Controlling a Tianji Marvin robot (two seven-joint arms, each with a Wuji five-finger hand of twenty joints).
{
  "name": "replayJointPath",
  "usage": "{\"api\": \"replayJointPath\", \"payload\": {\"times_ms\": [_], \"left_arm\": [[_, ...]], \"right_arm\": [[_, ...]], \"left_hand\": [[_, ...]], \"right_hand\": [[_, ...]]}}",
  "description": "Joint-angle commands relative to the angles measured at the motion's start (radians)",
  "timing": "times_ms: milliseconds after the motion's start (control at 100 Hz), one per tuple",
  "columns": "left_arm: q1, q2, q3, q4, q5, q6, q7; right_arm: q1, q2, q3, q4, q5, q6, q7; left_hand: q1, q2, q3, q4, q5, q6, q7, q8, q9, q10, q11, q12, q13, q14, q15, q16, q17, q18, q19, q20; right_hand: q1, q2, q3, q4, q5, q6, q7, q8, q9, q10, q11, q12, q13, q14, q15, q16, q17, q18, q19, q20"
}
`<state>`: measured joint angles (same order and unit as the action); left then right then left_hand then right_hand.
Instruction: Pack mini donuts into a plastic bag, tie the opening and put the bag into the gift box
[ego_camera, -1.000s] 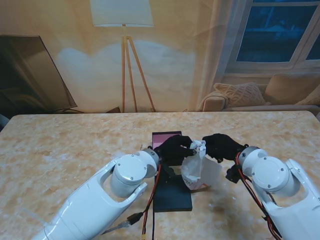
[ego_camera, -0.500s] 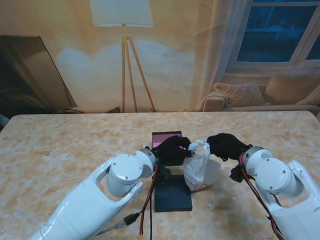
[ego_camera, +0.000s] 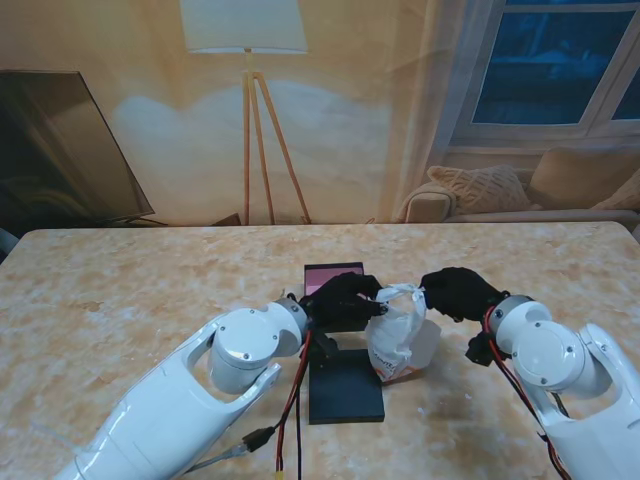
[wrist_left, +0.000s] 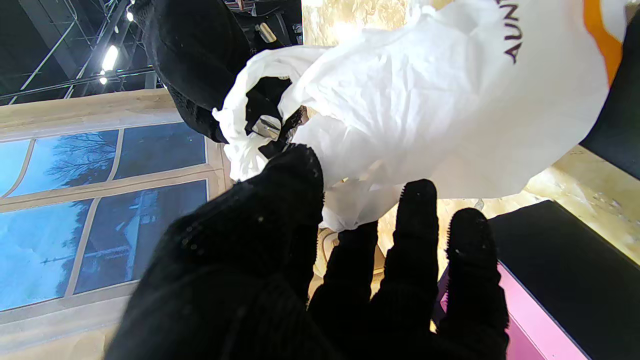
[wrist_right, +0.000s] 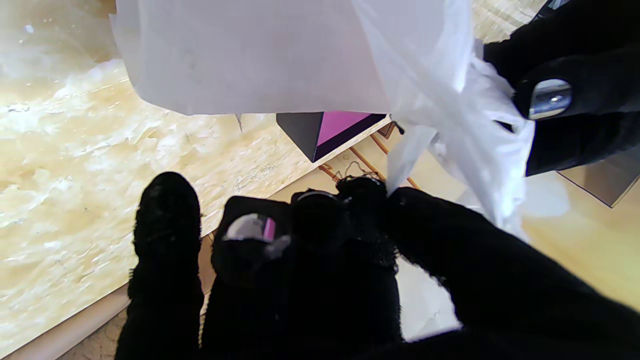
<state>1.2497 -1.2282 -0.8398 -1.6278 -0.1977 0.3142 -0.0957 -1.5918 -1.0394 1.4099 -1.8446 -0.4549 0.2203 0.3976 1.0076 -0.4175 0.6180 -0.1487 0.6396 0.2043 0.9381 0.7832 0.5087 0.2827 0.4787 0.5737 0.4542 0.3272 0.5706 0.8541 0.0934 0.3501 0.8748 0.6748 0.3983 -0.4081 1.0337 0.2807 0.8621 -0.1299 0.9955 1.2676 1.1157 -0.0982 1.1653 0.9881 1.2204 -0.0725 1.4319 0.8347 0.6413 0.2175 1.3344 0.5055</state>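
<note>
A white plastic bag (ego_camera: 398, 340) with orange print hangs between my two black-gloved hands, its bottom resting by the black gift box lid (ego_camera: 345, 385). My left hand (ego_camera: 343, 299) pinches the bag's twisted top from the left; in the left wrist view the thumb and fingers (wrist_left: 300, 180) press on the bag (wrist_left: 425, 110). My right hand (ego_camera: 457, 292) grips the other side of the top, seen in the right wrist view (wrist_right: 360, 210) shut on a strip of the bag (wrist_right: 450, 115). The donuts are hidden inside. The gift box (ego_camera: 330, 277) with pink lining lies behind.
The marble table (ego_camera: 120, 300) stretches wide on both sides. Red and black cables (ego_camera: 295, 410) hang from my left arm near the lid. A floor lamp (ego_camera: 245, 60) and a sofa (ego_camera: 520, 190) stand beyond the table.
My right hand has pulled away to the right, stretching the bag's top wider between the hands. The left hand stayed almost in place, and the bag sits a little lower.
</note>
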Motion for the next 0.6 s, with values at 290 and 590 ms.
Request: {"api": "replayJointPath", "payload": {"times_ms": [290,590], "left_arm": [[0.007,0.008,-0.007,0.012,-0.008,-0.032,-0.038],[0.017,0.011,-0.021,0.023,-0.069,-0.063,-0.069]], "right_arm": [[-0.023,-0.004,0.01,0.003,-0.08,-0.034,-0.005],[-0.023,-0.001,0.01,0.01,-0.114,-0.04,0.001]], "left_hand": [[-0.035,-0.038,0.053,0.001,0.04,-0.177,0.035,0.037,-0.005,0.006,-0.026,-0.019,0.014,0.004,-0.033,-0.033,0.003,0.008,-0.003,0.002],[-0.046,-0.046,0.059,-0.003,0.047,-0.221,0.035,0.037,-0.002,0.004,-0.042,-0.029,0.013,-0.001,-0.049,-0.044,0.009,0.005,-0.007,-0.004]], "right_hand": [[0.022,0.104,0.128,0.14,0.068,-0.111,0.058,0.03,0.0,-0.041,0.006,0.035,0.007,-0.005,0.055,0.039,-0.007,0.004,0.002,0.025],[0.013,0.109,0.132,0.159,0.075,-0.118,0.065,0.036,0.007,-0.037,0.006,0.048,0.006,-0.008,0.066,0.043,-0.008,0.0,0.002,0.025]]}}
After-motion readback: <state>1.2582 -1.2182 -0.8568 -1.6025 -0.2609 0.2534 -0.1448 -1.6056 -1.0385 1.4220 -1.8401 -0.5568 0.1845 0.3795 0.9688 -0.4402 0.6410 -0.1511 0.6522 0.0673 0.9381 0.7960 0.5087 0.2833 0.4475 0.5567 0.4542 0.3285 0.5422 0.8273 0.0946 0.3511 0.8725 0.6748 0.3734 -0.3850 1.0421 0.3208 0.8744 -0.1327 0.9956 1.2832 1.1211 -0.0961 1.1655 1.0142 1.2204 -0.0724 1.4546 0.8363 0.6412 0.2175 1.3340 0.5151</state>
